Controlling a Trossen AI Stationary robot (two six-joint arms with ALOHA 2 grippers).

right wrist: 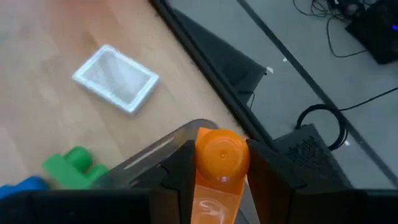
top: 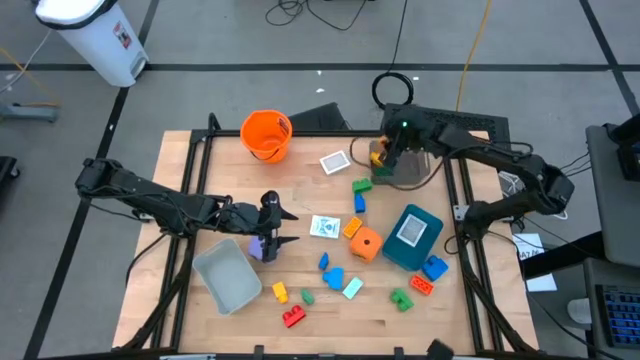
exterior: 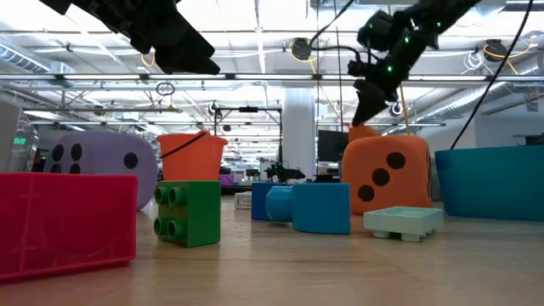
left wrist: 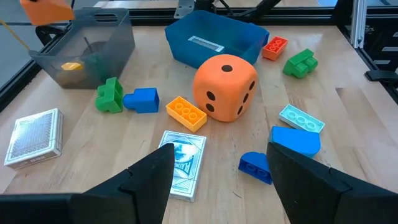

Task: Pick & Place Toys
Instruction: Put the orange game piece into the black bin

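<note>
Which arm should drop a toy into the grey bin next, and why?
The right: its gripper holds an orange block directly above the grey bin. The left gripper is open and empty near the purple die.

Low view: red plastic block [exterior: 64, 223] cut off by the edge. Purple dotted die [exterior: 98, 170] partly hidden behind that red block (lower part unseen). Teal plastic bin [exterior: 493, 180] cropped.

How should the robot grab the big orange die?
Likely from straight above, the open left gripper closing on two opposite flat sides of the orange die. It sits flat, its faces are parallel, and an orange block crowds one lower edge, so choose the freer sides.
</note>
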